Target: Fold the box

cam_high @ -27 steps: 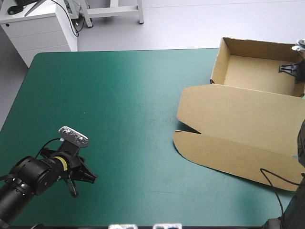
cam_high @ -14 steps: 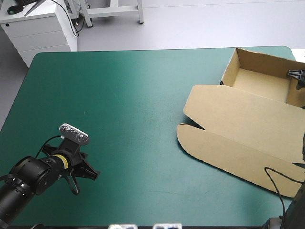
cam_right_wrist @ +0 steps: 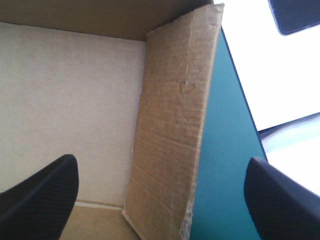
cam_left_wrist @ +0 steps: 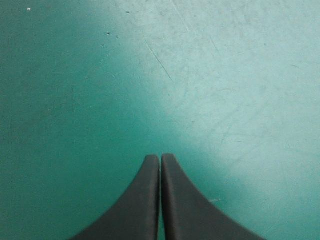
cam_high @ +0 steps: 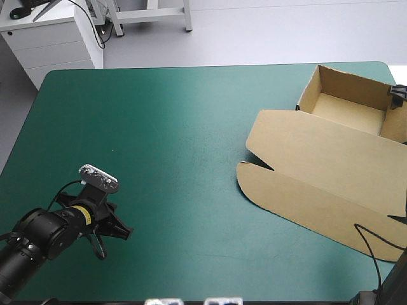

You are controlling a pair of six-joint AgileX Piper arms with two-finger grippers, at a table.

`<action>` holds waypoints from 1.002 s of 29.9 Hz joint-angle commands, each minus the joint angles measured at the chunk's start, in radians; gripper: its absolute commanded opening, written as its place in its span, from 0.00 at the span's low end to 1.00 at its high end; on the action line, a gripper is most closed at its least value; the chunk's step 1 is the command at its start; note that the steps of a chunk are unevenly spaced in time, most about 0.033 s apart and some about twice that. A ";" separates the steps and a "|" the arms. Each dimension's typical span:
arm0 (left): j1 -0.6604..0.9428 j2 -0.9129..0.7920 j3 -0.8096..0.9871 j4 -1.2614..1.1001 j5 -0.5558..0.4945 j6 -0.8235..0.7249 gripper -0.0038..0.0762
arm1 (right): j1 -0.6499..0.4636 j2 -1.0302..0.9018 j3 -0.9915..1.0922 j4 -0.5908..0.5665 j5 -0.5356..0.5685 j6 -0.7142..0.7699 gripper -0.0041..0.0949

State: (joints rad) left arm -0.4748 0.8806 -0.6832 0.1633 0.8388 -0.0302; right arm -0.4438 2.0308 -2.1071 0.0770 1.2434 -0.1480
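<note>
Astride box wall; right pincer, spread; left pincer well apart, closed

Teal-green cover over the whole table, scuffed with fine scratches, far right corner rounded. Beyond the far left corner, off the table, a white drawer cabinet.

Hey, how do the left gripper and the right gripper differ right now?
The left gripper is shut; the right gripper is open. The left gripper hangs over bare teal-green cover, far from the box; the right gripper has a wall of the box between its fingers. Neither grips anything.
</note>
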 commanded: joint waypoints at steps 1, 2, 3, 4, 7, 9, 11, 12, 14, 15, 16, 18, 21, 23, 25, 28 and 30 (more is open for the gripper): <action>-0.003 -0.009 -0.025 0.008 -0.041 -0.007 0.04 | -0.007 -0.133 -0.033 0.011 0.004 -0.001 0.78; -0.003 -0.009 -0.025 0.008 -0.041 -0.007 0.04 | -0.007 -0.153 -0.033 0.014 0.004 -0.001 0.71; -0.003 -0.009 -0.025 0.008 -0.041 -0.007 0.04 | -0.007 -0.174 -0.033 0.022 0.004 0.004 0.63; -0.003 -0.009 -0.025 0.008 -0.041 -0.007 0.04 | -0.007 -0.196 -0.033 0.035 0.004 0.009 0.52; -0.003 -0.009 -0.025 0.006 -0.043 -0.007 0.04 | -0.005 -0.253 -0.033 0.107 0.004 0.009 0.22; -0.003 -0.009 -0.025 0.003 -0.043 -0.007 0.04 | -0.005 -0.288 -0.033 0.163 0.004 -0.015 0.02; -0.003 -0.009 -0.025 -0.001 -0.043 -0.006 0.04 | -0.005 -0.321 -0.033 0.216 0.004 -0.036 0.03; -0.003 -0.009 -0.025 -0.001 -0.045 -0.006 0.04 | -0.005 -0.336 -0.033 0.236 0.004 -0.039 0.03; -0.003 -0.009 -0.025 -0.001 -0.045 -0.004 0.04 | 0.000 -0.364 -0.025 0.268 0.004 -0.039 0.03; -0.003 -0.009 -0.025 -0.001 -0.045 -0.004 0.04 | 0.008 -0.382 -0.015 0.274 0.004 -0.041 0.03; -0.003 -0.009 -0.025 -0.003 -0.045 -0.004 0.04 | 0.018 -0.399 -0.001 0.276 0.004 -0.046 0.03; -0.003 -0.009 -0.025 -0.007 -0.047 -0.006 0.04 | 0.050 -0.433 0.032 0.286 0.004 -0.046 0.03; -0.003 -0.009 -0.025 -0.008 -0.050 -0.008 0.04 | 0.122 -0.477 0.088 0.290 0.004 -0.076 0.03; -0.003 -0.009 -0.025 -0.009 -0.051 -0.010 0.04 | 0.183 -0.510 0.131 0.286 0.004 -0.088 0.03; -0.003 -0.009 -0.025 -0.011 -0.059 -0.010 0.04 | 0.260 -0.538 0.182 0.261 0.004 -0.091 0.03; -0.003 -0.009 -0.025 -0.020 -0.074 -0.010 0.04 | 0.376 -0.583 0.260 0.192 -0.009 -0.090 0.03; -0.003 -0.009 -0.025 -0.039 -0.085 -0.010 0.04 | 0.456 -0.620 0.322 0.131 -0.046 -0.070 0.03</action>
State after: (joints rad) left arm -0.4748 0.8806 -0.6832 0.1458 0.8162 -0.0302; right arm -0.0702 1.4871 -1.8263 0.2651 1.2512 -0.2252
